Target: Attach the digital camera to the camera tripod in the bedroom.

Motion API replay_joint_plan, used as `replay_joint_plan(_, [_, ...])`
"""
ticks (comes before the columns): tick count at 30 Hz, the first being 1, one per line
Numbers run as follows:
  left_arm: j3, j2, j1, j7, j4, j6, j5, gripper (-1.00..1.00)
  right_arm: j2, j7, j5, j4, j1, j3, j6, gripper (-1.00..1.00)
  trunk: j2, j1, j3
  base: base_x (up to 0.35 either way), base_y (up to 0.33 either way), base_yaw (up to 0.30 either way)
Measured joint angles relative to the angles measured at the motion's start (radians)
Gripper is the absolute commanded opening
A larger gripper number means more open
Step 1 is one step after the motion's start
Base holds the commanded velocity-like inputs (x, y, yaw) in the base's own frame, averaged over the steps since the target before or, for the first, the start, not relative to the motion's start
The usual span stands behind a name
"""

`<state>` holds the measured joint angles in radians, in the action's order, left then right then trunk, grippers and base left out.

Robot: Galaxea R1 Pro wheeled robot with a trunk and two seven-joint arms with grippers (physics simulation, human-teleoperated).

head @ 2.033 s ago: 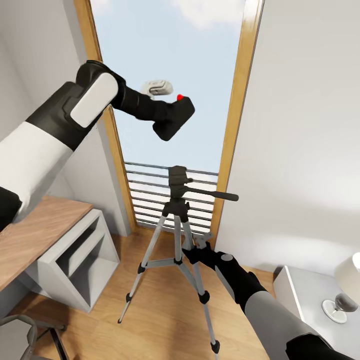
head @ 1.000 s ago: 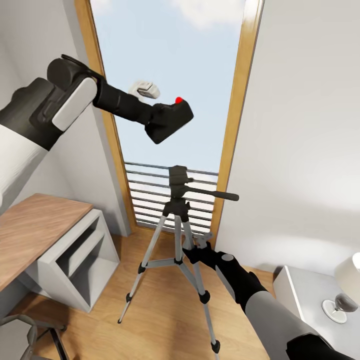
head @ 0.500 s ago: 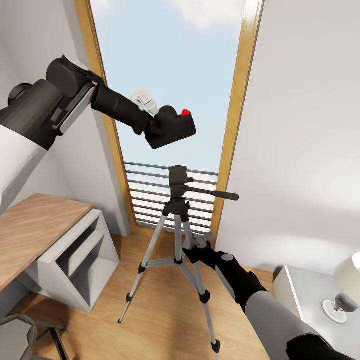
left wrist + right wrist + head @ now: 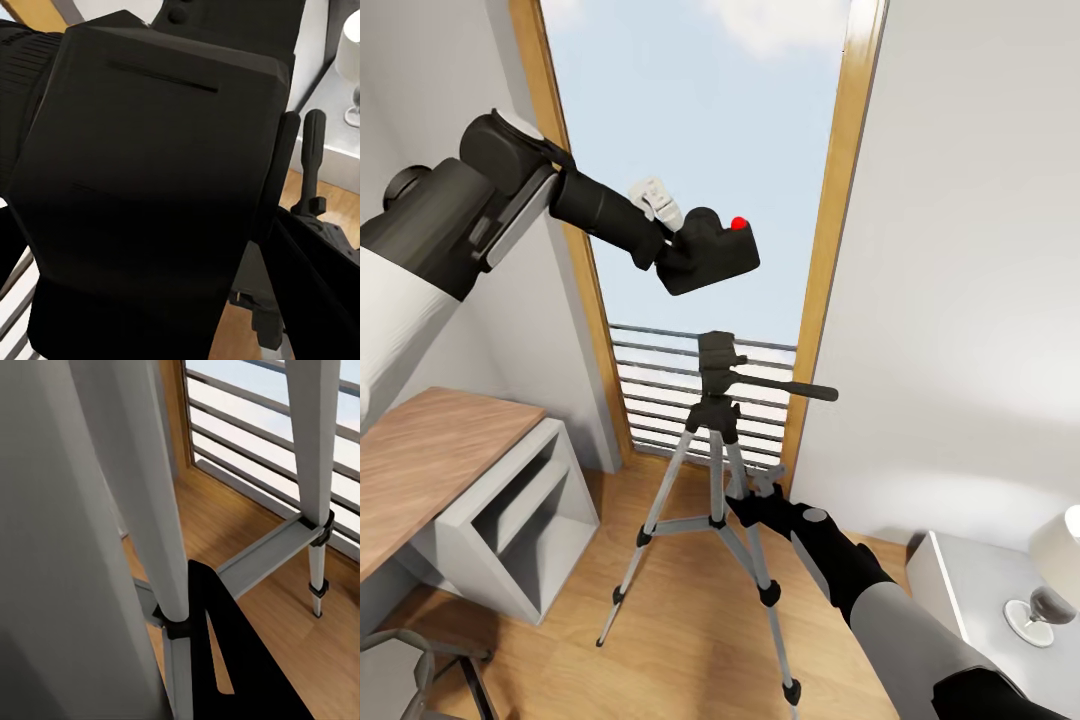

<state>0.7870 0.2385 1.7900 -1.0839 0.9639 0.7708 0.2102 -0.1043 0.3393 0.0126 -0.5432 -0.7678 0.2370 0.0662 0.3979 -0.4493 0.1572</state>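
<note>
Your left pincer (image 4: 668, 238) clamps digital camera (image 4: 710, 254), now lower and levelled, nearer over camera tripod (image 4: 712, 450) head, still apart. Right pincer (image 4: 743, 500) at tripod leg; grip can't tell. Descend next.

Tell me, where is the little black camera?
The digital camera is up in the left gripper, in front of the window, above the camera tripod.

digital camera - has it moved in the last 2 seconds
Yes. Held by the left gripper, the digital camera shifted slightly right and lower toward the camera tripod.
</note>
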Motion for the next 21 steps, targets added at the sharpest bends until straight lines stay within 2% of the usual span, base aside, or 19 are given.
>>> replay_joint_plan(11, [-0.007, -0.004, 0.0, -0.024, -0.039, 0.027, 0.018, -1.0, 0.0, 0.0, 0.002, -0.001, 0.0, 0.0, 0.0, -1.0, 0.0, 0.0, 0.0, 0.0, 0.0, 0.0])
replay_joint_plan(14, [-0.005, -0.006, 0.0, -0.079, -0.096, 0.035, 0.028, -1.0, 0.0, -0.001, 0.002, -0.002, 0.0, 0.0, 0.0, -1.0, 0.0, 0.0, 0.0, 0.0, 0.0, 0.0])
replay_joint_plan(17, [-0.002, -0.011, 0.001, -0.18, -0.188, 0.033, 0.03, -1.0, 0.0, -0.001, 0.002, -0.004, 0.0, 0.0, 0.0, -1.0, 0.0, 0.0, 0.0, 0.0, 0.0, 0.0])
replay_joint_plan(21, [0.002, -0.019, 0.003, -0.25, -0.248, 0.031, 0.024, -1.0, 0.0, -0.001, 0.002, -0.005, 0.0, 0.0, 0.0, -1.0, 0.0, 0.0, 0.0, 0.0, 0.0, 0.0])
